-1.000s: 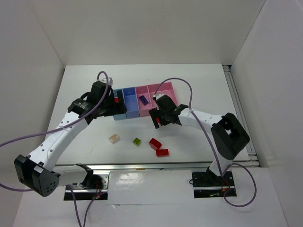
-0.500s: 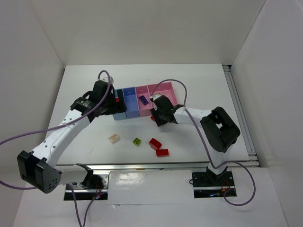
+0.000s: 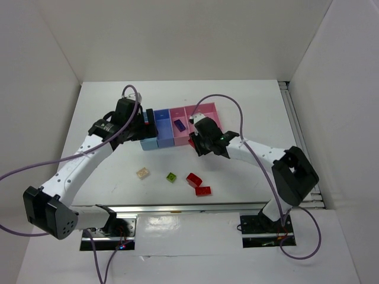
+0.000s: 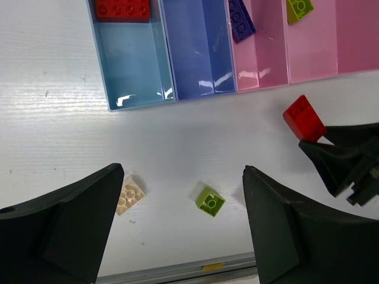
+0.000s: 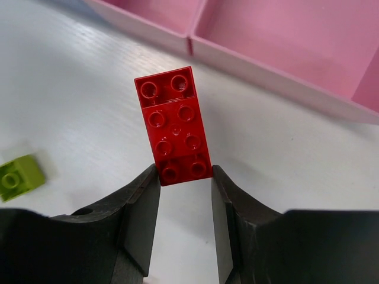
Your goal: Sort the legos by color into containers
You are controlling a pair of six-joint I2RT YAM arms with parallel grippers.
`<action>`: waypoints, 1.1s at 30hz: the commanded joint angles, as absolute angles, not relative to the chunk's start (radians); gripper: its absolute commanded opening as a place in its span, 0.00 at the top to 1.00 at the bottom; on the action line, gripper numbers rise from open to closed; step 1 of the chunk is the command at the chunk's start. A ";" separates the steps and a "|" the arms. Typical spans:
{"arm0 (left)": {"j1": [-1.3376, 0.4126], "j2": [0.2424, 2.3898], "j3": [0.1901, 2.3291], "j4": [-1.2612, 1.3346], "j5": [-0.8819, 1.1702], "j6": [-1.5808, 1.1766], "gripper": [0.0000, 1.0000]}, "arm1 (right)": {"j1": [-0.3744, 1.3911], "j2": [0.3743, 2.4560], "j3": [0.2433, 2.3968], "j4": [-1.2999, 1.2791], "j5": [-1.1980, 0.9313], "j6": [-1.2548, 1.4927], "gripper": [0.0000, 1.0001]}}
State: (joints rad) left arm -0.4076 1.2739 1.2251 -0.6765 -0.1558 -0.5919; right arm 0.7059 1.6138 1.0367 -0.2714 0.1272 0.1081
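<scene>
Clamping a red brick (image 5: pixel 174 127) by its end, the right end effector (image 5: pixel 183 174) is facing a quick lift and carry to the light blue bin (image 4: pixel 133 71); the left end effector (image 4: pixel 182 177) is gaping.

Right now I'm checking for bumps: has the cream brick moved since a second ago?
No. The cream brick lies where it was, in front of the light blue bin.

Bright even light, seemingly glare in containers (image 4: pixel 135 65)
</scene>
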 commanded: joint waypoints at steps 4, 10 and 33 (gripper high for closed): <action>-0.336 1.298 1.267 -0.652 -0.135 -0.618 0.07 | 0.790 1.503 1.109 -0.383 0.190 0.162 0.69; -0.264 1.322 1.334 -0.774 -0.274 -0.692 0.01 | 0.830 1.636 1.337 -0.398 0.167 0.196 0.69; -0.141 1.111 1.243 -0.808 -0.376 -0.805 0.01 | 0.877 2.253 2.052 -0.410 0.069 0.196 0.67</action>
